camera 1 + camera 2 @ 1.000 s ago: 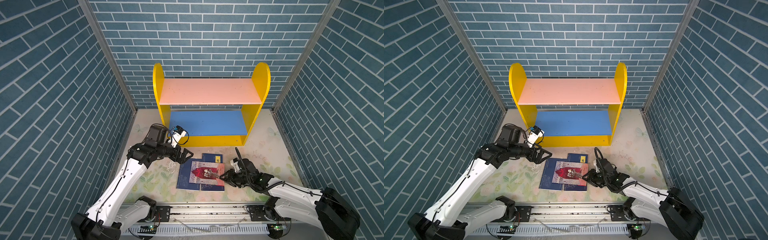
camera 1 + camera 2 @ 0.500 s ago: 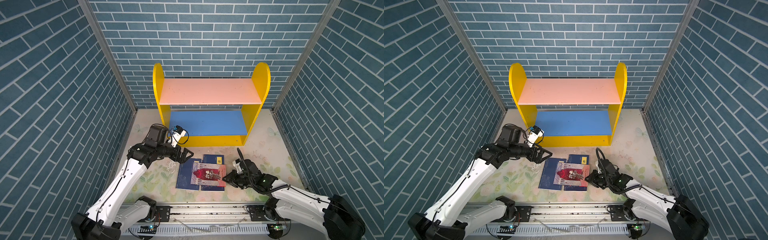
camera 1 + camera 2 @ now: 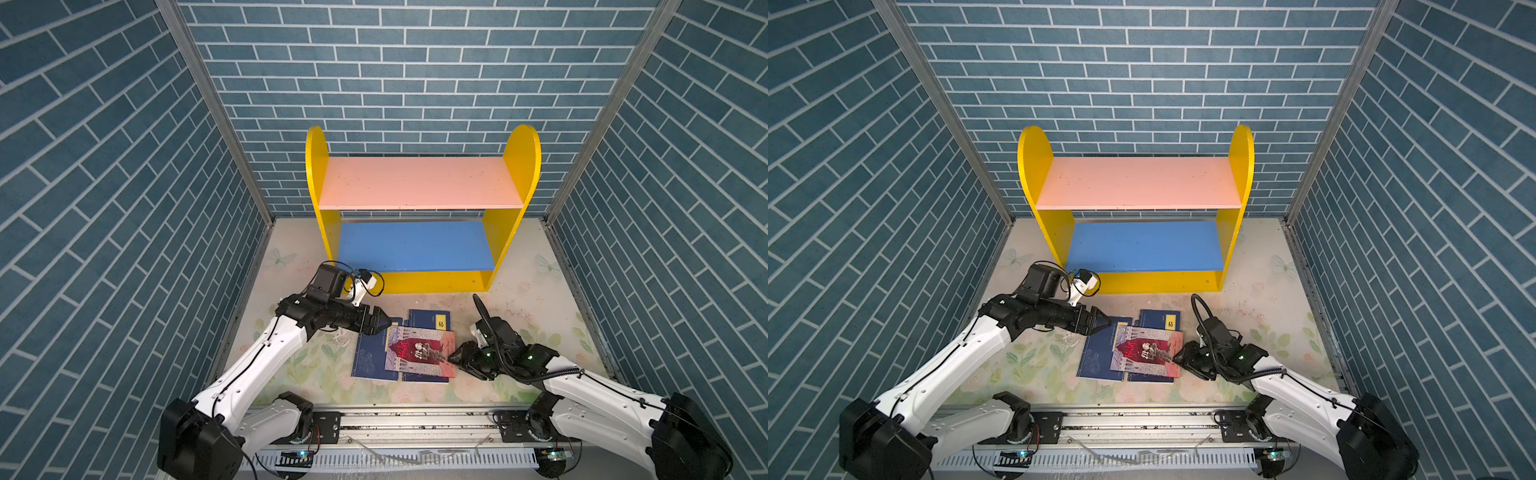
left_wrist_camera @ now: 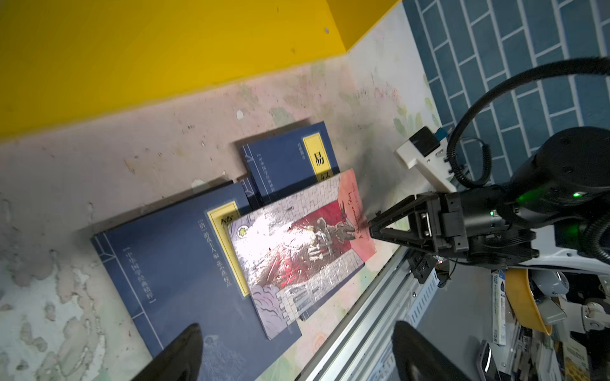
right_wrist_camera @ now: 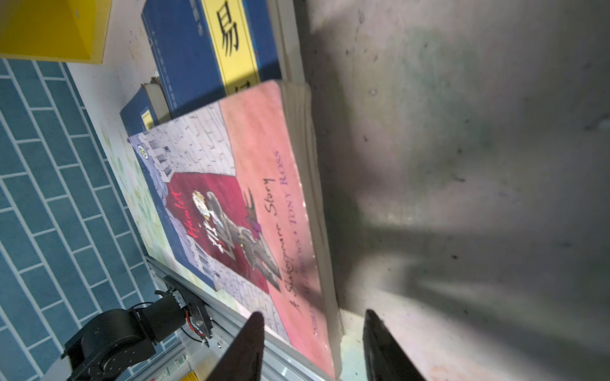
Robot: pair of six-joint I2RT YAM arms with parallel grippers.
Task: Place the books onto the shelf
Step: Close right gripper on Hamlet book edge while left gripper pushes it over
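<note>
Between the black jaws of your right gripper [image 5: 313, 315] sits the edge of a book [image 5: 251, 204] with a red panel, grey brickwork and a pink strip of dark lettering. Ahead of the black jaws of your left gripper [image 4: 297, 326], the navy books [image 4: 171, 250] carry yellow labels with black characters. Your shelf [image 3: 521, 166] has yellow sides, a pink upper board and a blue lower board. The mat [image 3: 536, 299] is pale with faint flowers, and the walls [image 3: 415, 62] are teal brick.

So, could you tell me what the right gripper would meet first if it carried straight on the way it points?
Most likely the pink edge of the illustrated book; the right gripper points straight at it, jaws apart, though I cannot tell whether they already touch.
</note>
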